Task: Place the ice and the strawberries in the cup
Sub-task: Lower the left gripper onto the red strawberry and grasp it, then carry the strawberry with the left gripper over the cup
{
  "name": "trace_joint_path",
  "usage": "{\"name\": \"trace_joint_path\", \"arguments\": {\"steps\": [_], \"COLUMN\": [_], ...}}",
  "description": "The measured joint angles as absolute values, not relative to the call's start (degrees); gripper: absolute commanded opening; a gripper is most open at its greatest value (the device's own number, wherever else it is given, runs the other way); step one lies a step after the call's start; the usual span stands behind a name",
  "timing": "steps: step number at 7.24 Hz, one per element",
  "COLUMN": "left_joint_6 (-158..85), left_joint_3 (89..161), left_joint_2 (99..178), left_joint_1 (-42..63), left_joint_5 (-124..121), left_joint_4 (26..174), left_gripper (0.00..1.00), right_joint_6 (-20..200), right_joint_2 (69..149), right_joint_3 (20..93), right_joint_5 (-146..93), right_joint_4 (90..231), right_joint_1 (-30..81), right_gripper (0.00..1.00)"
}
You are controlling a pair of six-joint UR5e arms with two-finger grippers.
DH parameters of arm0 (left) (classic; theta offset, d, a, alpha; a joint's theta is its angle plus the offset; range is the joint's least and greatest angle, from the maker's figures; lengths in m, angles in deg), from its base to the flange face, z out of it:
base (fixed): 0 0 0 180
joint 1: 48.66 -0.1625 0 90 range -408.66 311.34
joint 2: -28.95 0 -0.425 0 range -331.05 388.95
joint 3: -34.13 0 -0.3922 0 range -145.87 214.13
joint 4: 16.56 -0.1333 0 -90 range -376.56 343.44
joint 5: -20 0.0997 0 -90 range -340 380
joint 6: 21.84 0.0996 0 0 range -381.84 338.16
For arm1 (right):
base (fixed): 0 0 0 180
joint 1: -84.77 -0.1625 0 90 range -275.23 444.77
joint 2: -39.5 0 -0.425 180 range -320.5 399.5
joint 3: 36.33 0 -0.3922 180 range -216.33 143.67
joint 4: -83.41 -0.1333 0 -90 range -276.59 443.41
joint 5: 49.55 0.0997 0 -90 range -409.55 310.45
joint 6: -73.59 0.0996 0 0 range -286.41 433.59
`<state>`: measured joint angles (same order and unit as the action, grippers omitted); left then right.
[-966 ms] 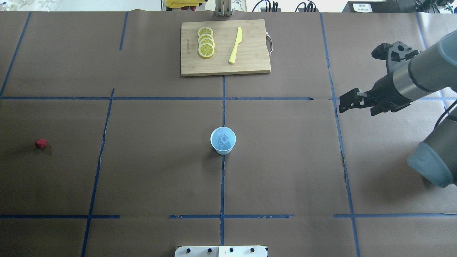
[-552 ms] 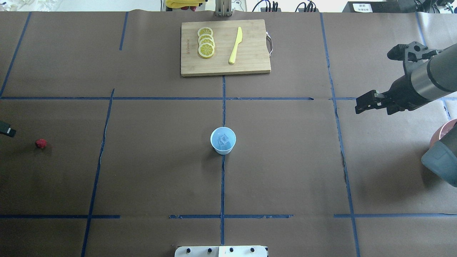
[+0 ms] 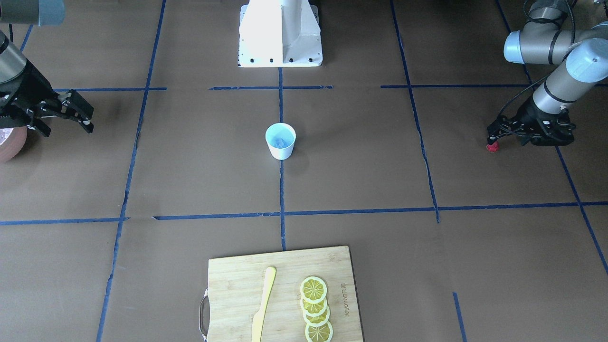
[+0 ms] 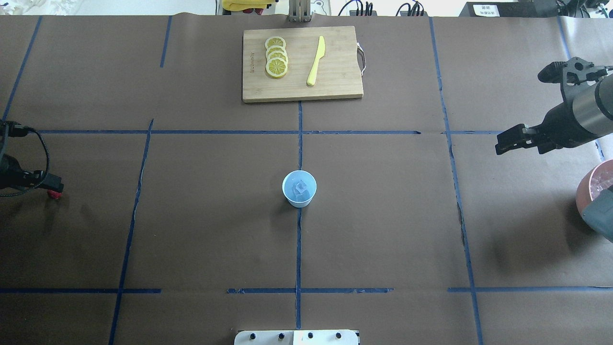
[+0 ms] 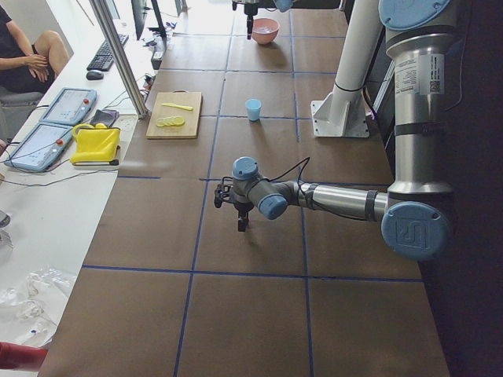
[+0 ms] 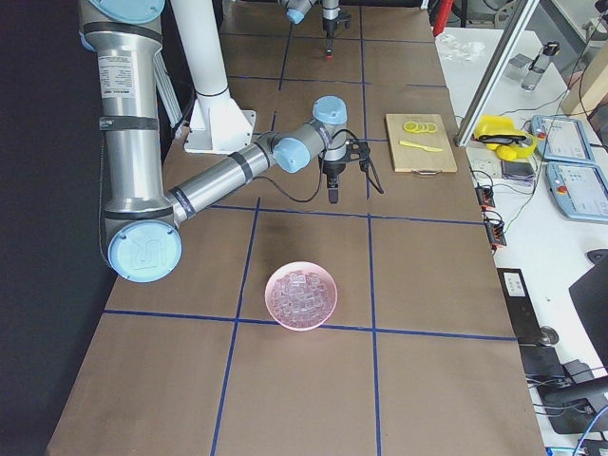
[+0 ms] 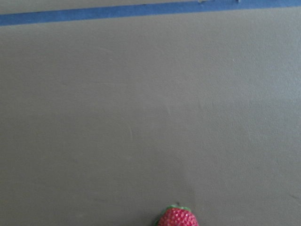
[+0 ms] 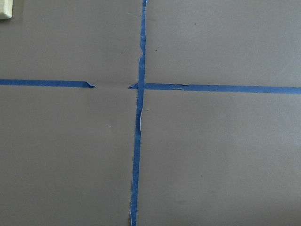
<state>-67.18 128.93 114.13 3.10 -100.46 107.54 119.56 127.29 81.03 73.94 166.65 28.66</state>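
Observation:
The white cup point(image 4: 299, 188) with a pale blue inside stands at the table's middle, and an ice cube point(image 4: 300, 188) lies in it. It also shows in the front view point(image 3: 280, 140). The red strawberry point(image 4: 55, 194) lies at the far left, also in the front view point(image 3: 492, 147) and at the bottom of the left wrist view point(image 7: 176, 218). My left gripper point(image 4: 56, 184) hangs just over it, looks open and is empty. My right gripper point(image 4: 500, 143) is open and empty at the right, far from the cup.
A pink bowl point(image 6: 275, 306) full of ice cubes point(image 6: 302, 293) sits at the right edge, partly under my right arm point(image 4: 596, 184). A wooden cutting board point(image 4: 335, 91) with lemon slices point(image 4: 276, 57) and a yellow knife point(image 4: 316, 61) lies at the far middle.
My left arm has come in from the left edge and reached over the strawberry. My right arm has drawn back to the right, uncovering the pink bowl. The cup has not moved.

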Motion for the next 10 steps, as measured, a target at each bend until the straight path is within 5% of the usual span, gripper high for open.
{"name": "trace_joint_path", "arguments": {"steps": [2, 3, 4, 5, 10], "left_joint_6": [-67.2, -67.2, -67.22, -67.28, -68.1], "left_joint_3": [127.99, 127.73, 127.57, 127.52, 131.19], "left_joint_2": [114.6, 114.91, 115.09, 115.16, 115.53], "left_joint_1": [2.39, 2.23, 2.19, 2.16, 2.27], "left_joint_5": [-100.03, -100.0, -100.0, -100.05, -102.69], "left_joint_4": [107.6, 107.6, 107.57, 107.55, 107.06], "left_gripper": [0.85, 0.58, 0.19, 0.0, 0.0], "right_joint_6": [119.56, 119.55, 119.55, 119.55, 119.55], "right_joint_2": [127.3, 127.3, 127.3, 127.3, 127.25], "right_joint_3": [80.96, 80.99, 81.04, 81.08, 81.33], "right_joint_5": [73.94, 73.94, 73.94, 73.94, 74.13], "right_joint_4": [166.65, 166.62, 166.61, 166.63, 166.66], "right_joint_1": [28.69, 28.69, 28.69, 28.69, 28.6], "right_gripper": [0.99, 0.99, 0.99, 0.99, 0.99]}}
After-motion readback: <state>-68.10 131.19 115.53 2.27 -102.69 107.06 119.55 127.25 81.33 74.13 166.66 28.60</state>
